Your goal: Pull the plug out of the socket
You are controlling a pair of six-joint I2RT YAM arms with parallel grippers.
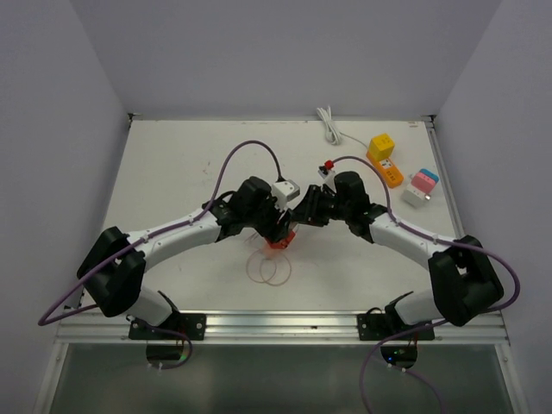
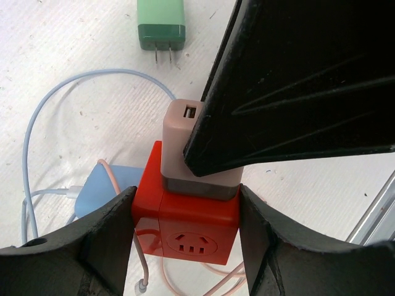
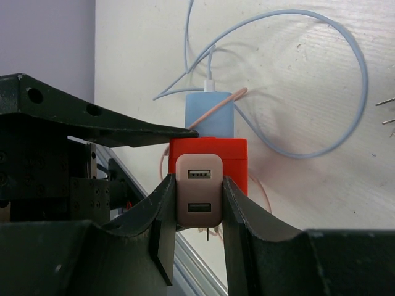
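The red cube socket (image 2: 191, 228) is held up over the white table, and my left gripper (image 2: 187, 209) is shut on its two sides. A pinkish-beige USB plug (image 3: 199, 191) sits against the socket's (image 3: 210, 148) upper face. My right gripper (image 3: 199, 203) is shut on the plug, one finger pressed on each flank. From the left wrist, the plug (image 2: 179, 132) shows half hidden behind a right finger (image 2: 290, 80). In the top view both grippers meet over the socket (image 1: 278, 241) at mid-table; the plug is hidden there.
A light blue adapter (image 3: 210, 114) with a blue cable (image 3: 345, 74) lies behind the socket. A green charger (image 2: 160, 24) lies farther off. A pink cable loops (image 1: 269, 269) near the front. Yellow-orange cubes (image 1: 384, 155), a pink-blue cube (image 1: 421, 185) and a white cord (image 1: 328, 121) sit at back right.
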